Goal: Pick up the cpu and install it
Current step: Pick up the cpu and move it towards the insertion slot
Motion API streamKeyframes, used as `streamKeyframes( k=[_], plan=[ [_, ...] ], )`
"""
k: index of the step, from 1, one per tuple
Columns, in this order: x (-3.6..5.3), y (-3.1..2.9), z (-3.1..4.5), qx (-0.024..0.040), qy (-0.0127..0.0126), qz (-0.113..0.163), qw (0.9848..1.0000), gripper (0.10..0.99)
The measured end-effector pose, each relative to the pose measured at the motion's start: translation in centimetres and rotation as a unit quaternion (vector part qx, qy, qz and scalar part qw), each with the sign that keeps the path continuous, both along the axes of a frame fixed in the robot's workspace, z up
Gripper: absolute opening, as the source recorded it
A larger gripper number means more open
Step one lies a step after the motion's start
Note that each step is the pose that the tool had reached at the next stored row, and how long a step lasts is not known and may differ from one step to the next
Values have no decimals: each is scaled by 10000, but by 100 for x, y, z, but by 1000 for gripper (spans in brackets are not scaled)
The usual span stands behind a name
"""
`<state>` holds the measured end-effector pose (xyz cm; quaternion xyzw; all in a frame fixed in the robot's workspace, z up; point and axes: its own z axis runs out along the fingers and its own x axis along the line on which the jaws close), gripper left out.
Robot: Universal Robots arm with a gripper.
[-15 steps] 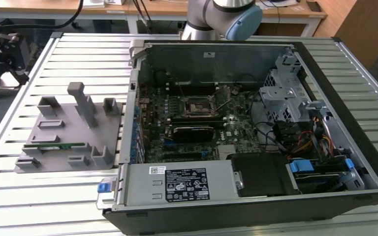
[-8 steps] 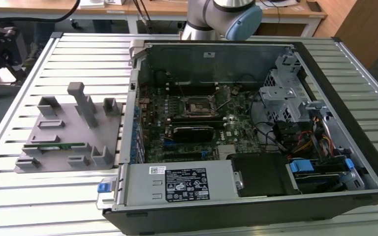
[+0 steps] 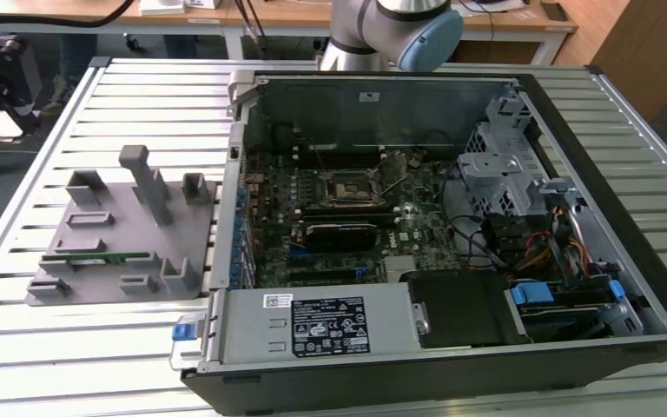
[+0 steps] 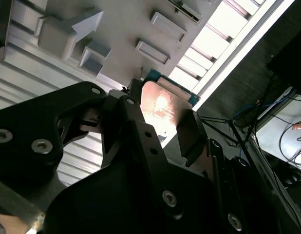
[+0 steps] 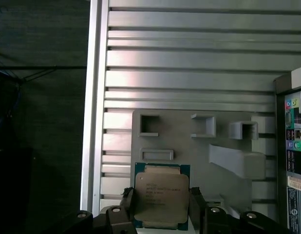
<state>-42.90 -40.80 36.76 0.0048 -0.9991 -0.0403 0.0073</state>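
End effector (image 5: pixel 161 210) gripping cpu (image 5: pixel 161 191) by 2 edges, grey tray (image 5: pixel 184 146) below

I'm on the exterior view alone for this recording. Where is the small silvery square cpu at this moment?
Observer: Both wrist views show the small silvery-topped square cpu clamped between the fingers of the black gripper.
Operator: Is it resting on anything?
Observer: No. In the first wrist view the grey moulded fixture tray lies far beneath it, apart from it.
Operator: Which face shows?
Observer: Its metal lid faces that camera, with a green board edge around it.
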Motion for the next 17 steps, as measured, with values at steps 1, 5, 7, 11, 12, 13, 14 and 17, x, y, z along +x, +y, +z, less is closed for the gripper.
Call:
streamKeyframes(
  k=[1,5,7,11,12,13,14,17],
  plan=[
    [0,1,15,0,0,-3,10000,533],
    [0,5,78,0,0,-16,10000,533],
    [0,7,111,0,0,-21,10000,533],
    [0,12,181,0,0,-34,10000,533],
    [1,12,193,0,0,-38,10000,533],
    [9,12,202,0,0,-41,10000,533],
    [22,13,208,1,-1,-43,10000,533],
    [83,13,217,0,0,-45,10000,533]
  ],
)
